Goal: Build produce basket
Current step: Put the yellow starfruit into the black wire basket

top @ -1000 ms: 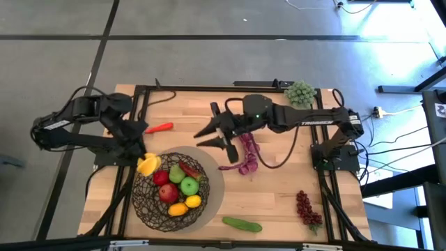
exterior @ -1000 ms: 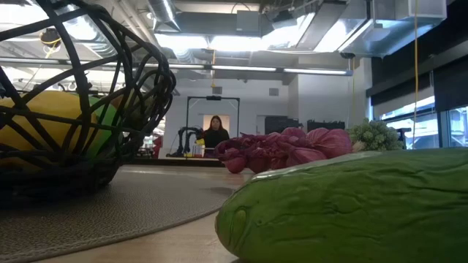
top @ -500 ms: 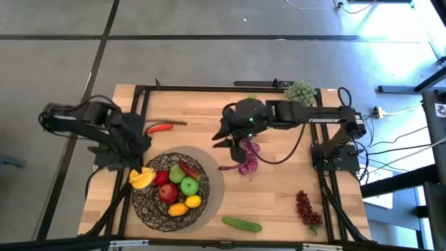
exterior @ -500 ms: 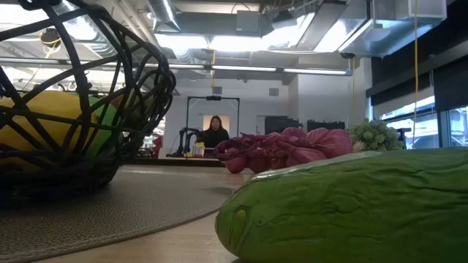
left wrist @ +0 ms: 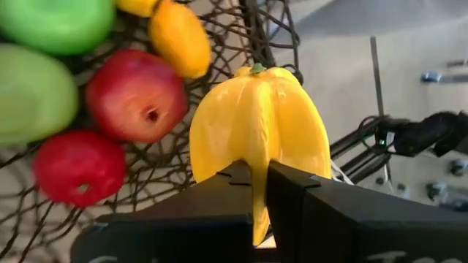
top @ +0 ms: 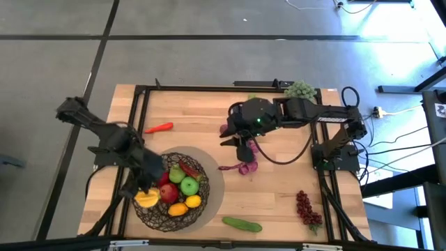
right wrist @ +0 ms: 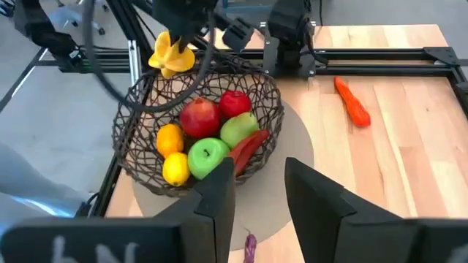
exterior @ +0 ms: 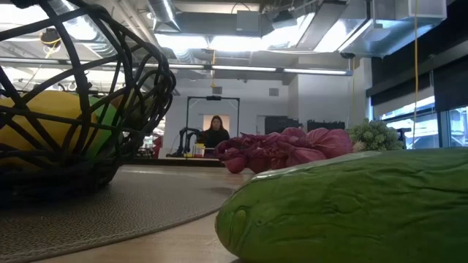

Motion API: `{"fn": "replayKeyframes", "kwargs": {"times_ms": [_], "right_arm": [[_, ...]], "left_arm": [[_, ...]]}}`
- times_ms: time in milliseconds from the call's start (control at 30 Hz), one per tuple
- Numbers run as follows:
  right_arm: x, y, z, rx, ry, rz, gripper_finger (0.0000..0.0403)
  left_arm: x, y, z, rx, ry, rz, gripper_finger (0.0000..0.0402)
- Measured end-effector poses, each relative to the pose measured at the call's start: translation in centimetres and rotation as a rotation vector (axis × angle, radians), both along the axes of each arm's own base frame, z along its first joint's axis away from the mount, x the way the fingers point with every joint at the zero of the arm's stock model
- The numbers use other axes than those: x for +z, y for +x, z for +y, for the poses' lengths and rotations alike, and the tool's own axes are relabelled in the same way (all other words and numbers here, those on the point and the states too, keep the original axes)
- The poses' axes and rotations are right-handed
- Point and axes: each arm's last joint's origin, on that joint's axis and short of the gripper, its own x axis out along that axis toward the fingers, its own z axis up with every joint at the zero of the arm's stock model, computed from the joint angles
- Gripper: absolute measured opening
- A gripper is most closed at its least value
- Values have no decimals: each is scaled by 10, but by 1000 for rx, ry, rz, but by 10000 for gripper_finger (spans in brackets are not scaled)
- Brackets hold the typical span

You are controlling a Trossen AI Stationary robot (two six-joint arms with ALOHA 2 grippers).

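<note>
Left gripper [top: 145, 189] closed on a yellow ribbed fruit [left wrist: 259, 131], clamped at its lower edge. The fruit hangs directly under this gripper, over the basket [top: 155, 210] at its left rim. In the left wrist view the mesh lies right below the fruit.

Basket sits on a round grey mat [top: 212, 183] on the tabletop [top: 272, 202]. Contents, all just right of the left gripper: two red apples [top: 167, 193], a green apple [top: 189, 186], a paler green fruit [top: 177, 174], a red pepper-like piece [top: 189, 169], an orange fruit [top: 178, 208] and a small yellow one [top: 193, 201]. The low view shows only the basket's wire wall with yellow and green behind it.

A carrot [top: 159, 128] lies alone on the tabletop beyond the left gripper, towards the far edge, well apart from the basket.

Right gripper [top: 239, 148] is mid-table, fingers [right wrist: 219, 197] parted with nothing between them, pointing towards the basket. A ruffled purple vegetable lies just beneath and to its right; whether they touch I cannot tell.

A cucumber [top: 242, 224] lies near the front edge, right of the mat. A dark-red grape bunch [top: 306, 208] lies by the right front frame, and a green grape bunch [top: 300, 91] at the far right corner, behind the right arm.

Open wood between the mat and the dark-red grapes. Black rails [top: 139, 104] border the left, far and right sides.
</note>
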Motion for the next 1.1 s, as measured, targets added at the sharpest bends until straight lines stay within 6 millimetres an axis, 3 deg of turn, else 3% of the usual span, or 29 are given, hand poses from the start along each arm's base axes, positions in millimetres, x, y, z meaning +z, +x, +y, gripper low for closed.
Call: {"fn": "replayKeyframes", "kwargs": {"times_ms": [267, 533, 867, 1100], "right_arm": [[-4, -4, 13, 31, -10, 47, 113], [-8, -9, 22, 118, -90, 85, 113], [-8, -10, 27, 139, -100, 83, 113], [-8, -10, 27, 109, -87, 87, 113]], "left_arm": [[-27, 19, -44, -72, 60, 38, 2], [-57, 36, -67, -59, 136, 108, 1], [-88, 52, -81, -97, 202, 158, 4], [-98, 57, -83, -73, 219, 203, 39]]}}
